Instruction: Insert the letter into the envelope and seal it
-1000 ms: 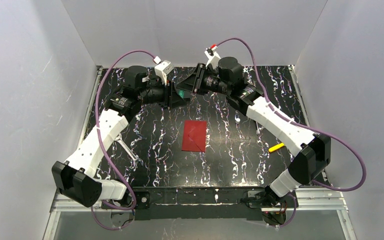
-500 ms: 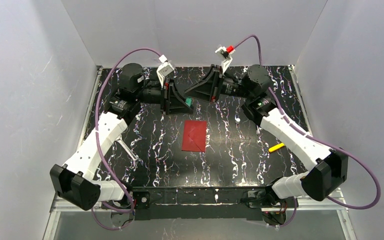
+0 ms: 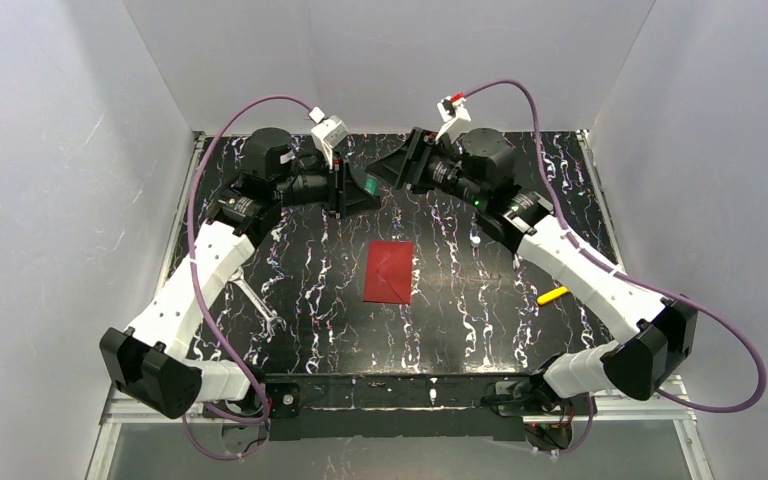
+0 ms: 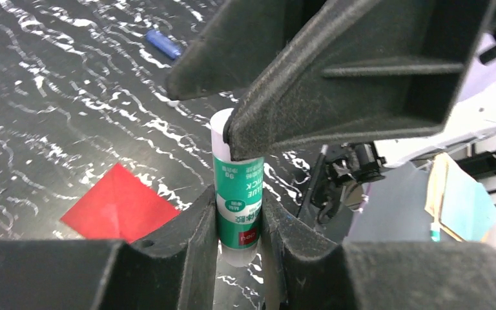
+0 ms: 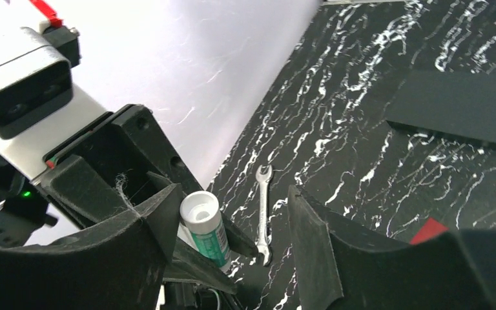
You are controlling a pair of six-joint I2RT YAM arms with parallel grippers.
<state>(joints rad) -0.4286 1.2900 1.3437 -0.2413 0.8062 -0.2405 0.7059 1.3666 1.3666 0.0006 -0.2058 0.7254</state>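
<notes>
The left hand clamps a green glue stick above the black worktop; the right hand, spread wide, sits at its white end. The red envelope lies flat below.

A green-and-white plastic glue stick tube is hanging above the far middle of the black, white-veined surface. A silver metal open-ended wrench is lying near left, and a small yellow cylinder is lying right, well apart.
</notes>
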